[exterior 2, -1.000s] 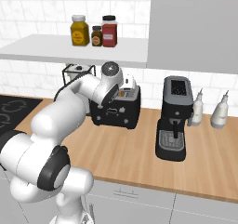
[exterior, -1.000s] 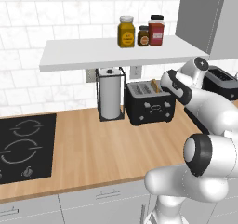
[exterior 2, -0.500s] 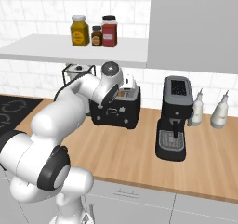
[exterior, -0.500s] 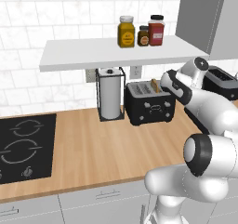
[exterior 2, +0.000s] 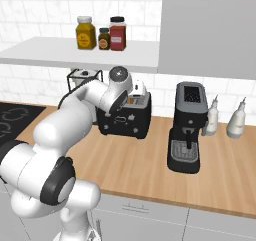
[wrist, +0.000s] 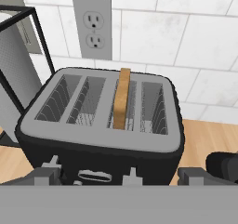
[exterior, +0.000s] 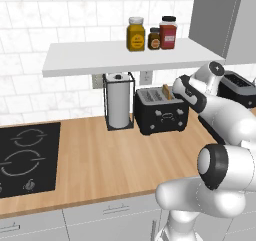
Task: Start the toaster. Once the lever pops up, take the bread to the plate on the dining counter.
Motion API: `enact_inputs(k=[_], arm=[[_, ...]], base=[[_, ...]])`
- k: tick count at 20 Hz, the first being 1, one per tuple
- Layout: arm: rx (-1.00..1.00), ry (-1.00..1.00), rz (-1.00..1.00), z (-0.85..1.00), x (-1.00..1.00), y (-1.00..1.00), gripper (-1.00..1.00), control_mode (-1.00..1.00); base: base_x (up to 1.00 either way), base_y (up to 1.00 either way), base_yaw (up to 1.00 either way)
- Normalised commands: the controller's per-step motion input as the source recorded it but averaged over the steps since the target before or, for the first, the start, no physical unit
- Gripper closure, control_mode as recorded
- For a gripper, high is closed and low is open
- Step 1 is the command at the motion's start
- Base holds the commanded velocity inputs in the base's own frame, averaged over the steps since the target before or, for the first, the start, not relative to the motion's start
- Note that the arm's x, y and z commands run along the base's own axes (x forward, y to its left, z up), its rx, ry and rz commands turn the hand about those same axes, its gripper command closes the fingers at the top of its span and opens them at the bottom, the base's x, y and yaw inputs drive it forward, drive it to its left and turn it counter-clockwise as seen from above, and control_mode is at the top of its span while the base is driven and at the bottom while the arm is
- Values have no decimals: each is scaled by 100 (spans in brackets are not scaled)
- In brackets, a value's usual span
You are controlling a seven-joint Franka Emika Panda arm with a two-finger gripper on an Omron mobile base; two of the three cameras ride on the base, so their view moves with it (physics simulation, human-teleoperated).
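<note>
- At the back edge of the surface, against the tiled wall, stands the toaster (exterior: 161, 111), beside the paper-towel holder (exterior: 119, 105).
- Bread (wrist: 122, 98) stands on edge in 1 of the 4 slots, its top well above the slot, seen from the hand view.
- Fingers (wrist: 121, 175) are spread wide and grasp nothing; they hover just in front of and above the toaster's front face, with both tips at the bottom of the hand view.
- Judging by the slice riding high, either the lever is not yet pushed down or it is already up; I cannot tell which, and the lever itself is hard to make out.
- Nothing of the carrying part is done: the bread is not gripped, and it is in the toaster rather than on any plate.
- Left, by my reading: settle the lever, grip the slice, drive to the dining counter, set it down.
</note>
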Motion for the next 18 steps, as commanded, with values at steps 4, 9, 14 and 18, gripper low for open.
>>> enact_inputs(k=[4, 9, 14, 18], arm=[[0, 0, 0, 0, 0, 0, -100, -100], [0, 0, 0, 0, 0, 0, -100, -100], [0, 0, 0, 0, 0, 0, -100, -100], [0, 0, 0, 0, 0, 0, -100, -100]], base=[[0, 0, 0], [0, 0, 0], [0, 0, 0], [0, 0, 0]])
